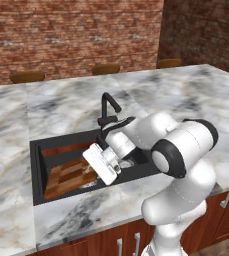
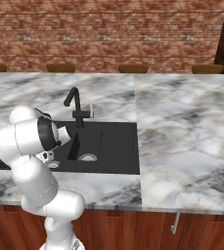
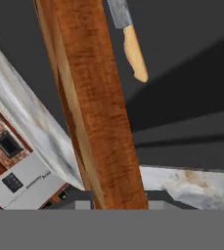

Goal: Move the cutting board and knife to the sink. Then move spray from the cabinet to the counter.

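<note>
Closest to the fingers is the cutting board (image 3: 96,122). In the hand view its dark edge strip runs straight up from where the fingertips should be. From the left base view the hand (image 1: 102,162) is down inside the sink (image 1: 38,170), right against the near end of the board. I cannot tell whether the fingers are spread or pinching that edge, because the hand's body covers them.

I judge the board stiff and fairly heavy for a two-finger grip, and smooth enough to pivot if held off centre. The narrow edge is the only place thin enough to take. I would take it midway along a long side, so that it does not swing. It sits in the basin, seemingly tilted rather than flat.

Just past the fingers, beyond the board, the knife (image 3: 133,49) lies on the dark sink floor, apart from the board. Its pale handle is nearer and its grey blade further off. It looks light and thin, best pinched at the handle.

Further out, the black faucet (image 2: 74,105) stands behind the basin. Around the basin spreads the veined marble worktop (image 2: 182,127), hard and level. Beyond it I see wooden chair backs (image 1: 106,68) and a brick wall (image 2: 108,29).
</note>
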